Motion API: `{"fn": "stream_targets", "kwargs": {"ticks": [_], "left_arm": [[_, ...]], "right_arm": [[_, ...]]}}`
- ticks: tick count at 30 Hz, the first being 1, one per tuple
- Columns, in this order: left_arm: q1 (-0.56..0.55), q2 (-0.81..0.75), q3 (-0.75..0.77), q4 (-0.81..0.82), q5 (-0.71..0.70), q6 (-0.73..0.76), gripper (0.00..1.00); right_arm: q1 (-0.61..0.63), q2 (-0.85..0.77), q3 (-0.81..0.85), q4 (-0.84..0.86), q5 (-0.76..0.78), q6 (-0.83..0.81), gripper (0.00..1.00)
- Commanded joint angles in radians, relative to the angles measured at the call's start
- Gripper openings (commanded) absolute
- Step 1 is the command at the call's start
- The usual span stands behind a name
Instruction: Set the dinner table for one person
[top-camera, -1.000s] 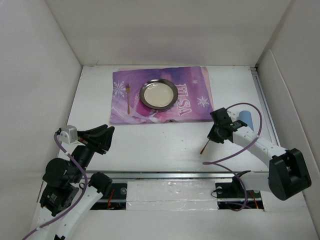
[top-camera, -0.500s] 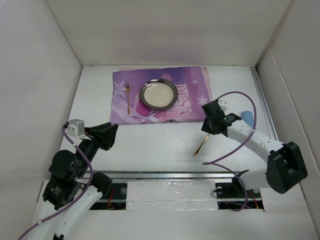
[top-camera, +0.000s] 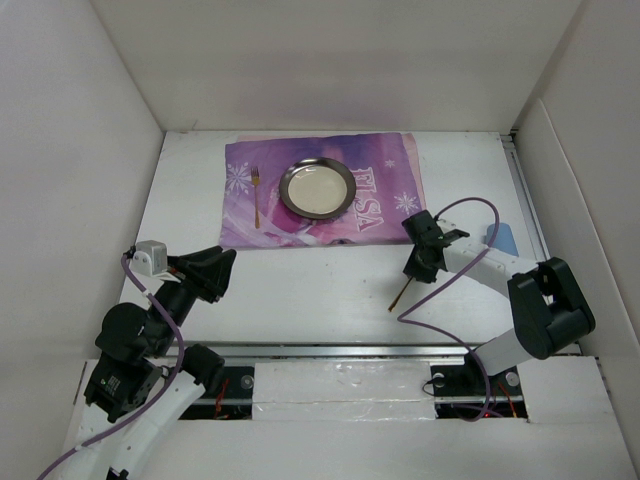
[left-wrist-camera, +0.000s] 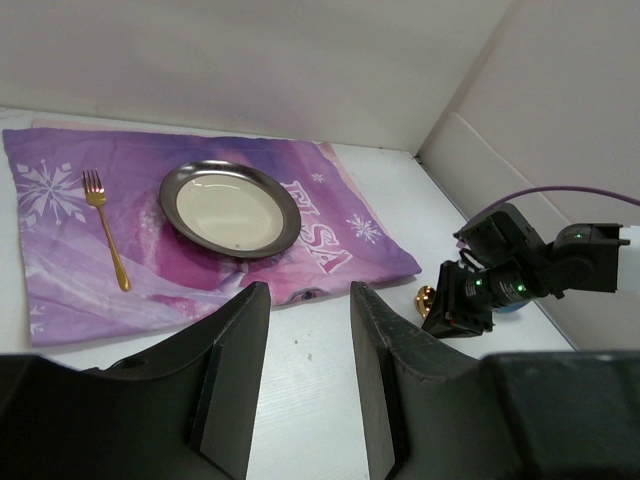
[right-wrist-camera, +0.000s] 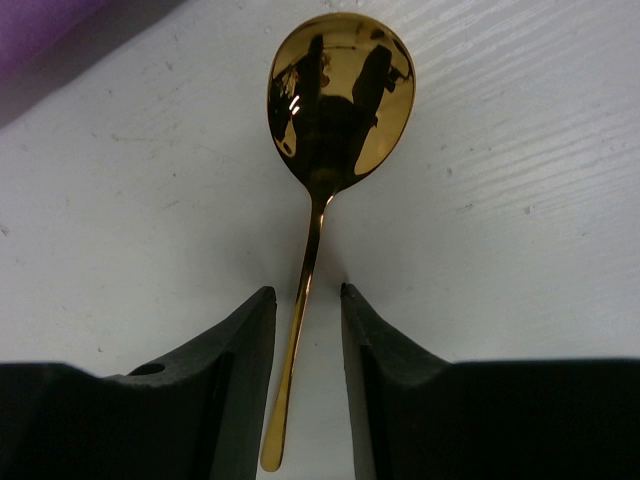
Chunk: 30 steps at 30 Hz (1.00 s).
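A gold spoon (top-camera: 401, 292) lies on the white dinner table (top-camera: 300, 290), just in front of the purple mat's right end. In the right wrist view its bowl (right-wrist-camera: 340, 100) points away and its handle runs between the jaws. My right gripper (right-wrist-camera: 305, 292) is open and low over the table, one finger on each side of the handle with small gaps; it also shows in the top view (top-camera: 418, 262). A metal plate (top-camera: 317, 188) and a gold fork (top-camera: 256, 195) lie on the mat. My left gripper (top-camera: 215, 265) is open and empty, raised near the front left.
A light blue cup (top-camera: 500, 238) stands at the right, behind my right arm. White walls enclose the table on three sides. The left wrist view shows the plate (left-wrist-camera: 230, 208), fork (left-wrist-camera: 107, 240) and my right gripper (left-wrist-camera: 465, 300) by the spoon's bowl (left-wrist-camera: 426, 298).
My right gripper has moved left toward the mat's right edge and come down, with the spoon now flat on the table between its jaws. My left arm has shifted slightly.
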<state>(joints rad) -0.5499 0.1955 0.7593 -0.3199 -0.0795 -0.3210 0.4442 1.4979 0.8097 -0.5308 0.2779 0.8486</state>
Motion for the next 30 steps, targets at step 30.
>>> {"fn": "stream_targets", "kwargs": {"ticks": [30], "left_arm": [[-0.005, -0.004, -0.009, 0.044, -0.019, 0.000, 0.35]], "right_arm": [[-0.056, 0.121, 0.475, 0.051, -0.114, -0.515, 0.00]]}}
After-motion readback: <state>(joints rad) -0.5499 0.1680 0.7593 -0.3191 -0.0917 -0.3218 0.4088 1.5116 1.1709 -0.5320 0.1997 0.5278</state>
